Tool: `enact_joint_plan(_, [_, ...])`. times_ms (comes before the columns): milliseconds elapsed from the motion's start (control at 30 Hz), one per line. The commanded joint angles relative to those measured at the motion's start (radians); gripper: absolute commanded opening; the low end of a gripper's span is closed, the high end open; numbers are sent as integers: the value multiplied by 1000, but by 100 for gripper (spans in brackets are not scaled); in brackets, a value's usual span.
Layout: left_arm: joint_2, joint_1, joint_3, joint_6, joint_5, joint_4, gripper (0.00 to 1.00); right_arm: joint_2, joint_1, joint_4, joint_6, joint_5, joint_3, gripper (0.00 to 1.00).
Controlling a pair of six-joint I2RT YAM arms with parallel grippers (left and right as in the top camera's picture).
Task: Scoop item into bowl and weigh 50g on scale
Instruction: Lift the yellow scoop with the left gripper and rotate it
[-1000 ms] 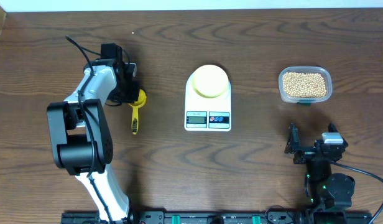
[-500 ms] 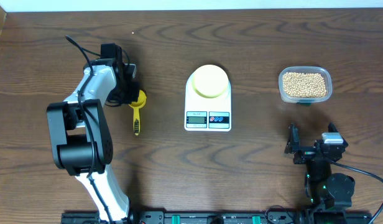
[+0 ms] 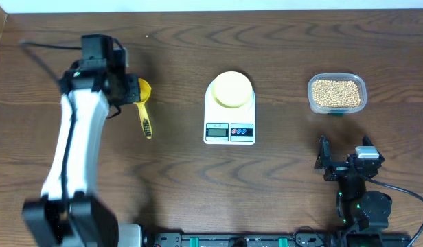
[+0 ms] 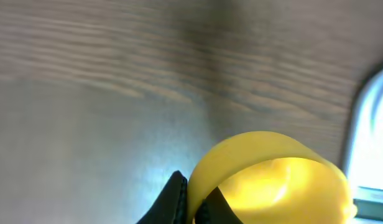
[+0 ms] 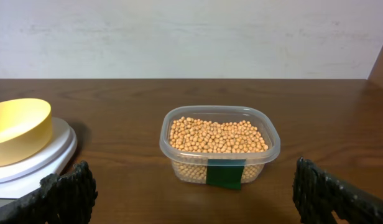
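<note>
My left gripper (image 3: pixel 129 91) is shut on the cup rim of a bright yellow long-handled scoop (image 3: pixel 143 110), lifted off the table at the left; the cup shows at the lower right of the left wrist view (image 4: pixel 272 180) with the jaws (image 4: pixel 194 199) pinching its wall. The pale yellow bowl (image 3: pixel 231 89) sits on the white scale (image 3: pixel 229 130) at the centre, and shows in the right wrist view (image 5: pixel 17 127). The tan beans (image 3: pixel 336 92) fill a clear tub (image 5: pixel 266 152) at the right. My right gripper (image 3: pixel 343 162) is open and empty, well in front of the tub.
The tub carries a green label (image 5: pixel 222 173) on its near side. The scale's display and red and blue buttons (image 3: pixel 242 130) face the front edge. A pale wall (image 5: pixel 191 37) runs behind the table's far edge.
My left arm has swung up and to the left, carrying the scoop with it; the scoop's handle now hangs tilted. The right arm, bowl, scale and tub have not moved.
</note>
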Motion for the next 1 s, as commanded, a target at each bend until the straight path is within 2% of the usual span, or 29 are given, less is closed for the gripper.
enact_joint_plan(0, [-89,2,7,-271,-5,-65,7,-8,6,-5,-8,11,-1,99])
enact_joint_plan(33, [-116,2,7,-369,-5,-100,7,-8,6,-5,-8,11,-1,99])
enact_joint_plan(67, [-158,2,7,-537,-5,-179,8,-8,6,-4,-8,11,-1,99])
enact_joint_plan(100, [-179,2,7,-631,-5,-225,7,-8,6,-5,-8,11,-1,99])
enact_joint_plan(200, [-219,2,6,-774,-5,-316,7,-8,6,-5,-8,11,-1,99])
enact_joint_plan(667, [-242,1,6,-1233,7,-476,7,-8,6,-5,-8,11,-1,99])
enact_joint_plan(867, [-242,1,6,-1288,131,-480,7,-8,6,-4,-8,11,-1,99])
enact_joint_plan(967, [-242,2,6,-1288,141,-478,8,-8,6,-5,-8,11,-1,99])
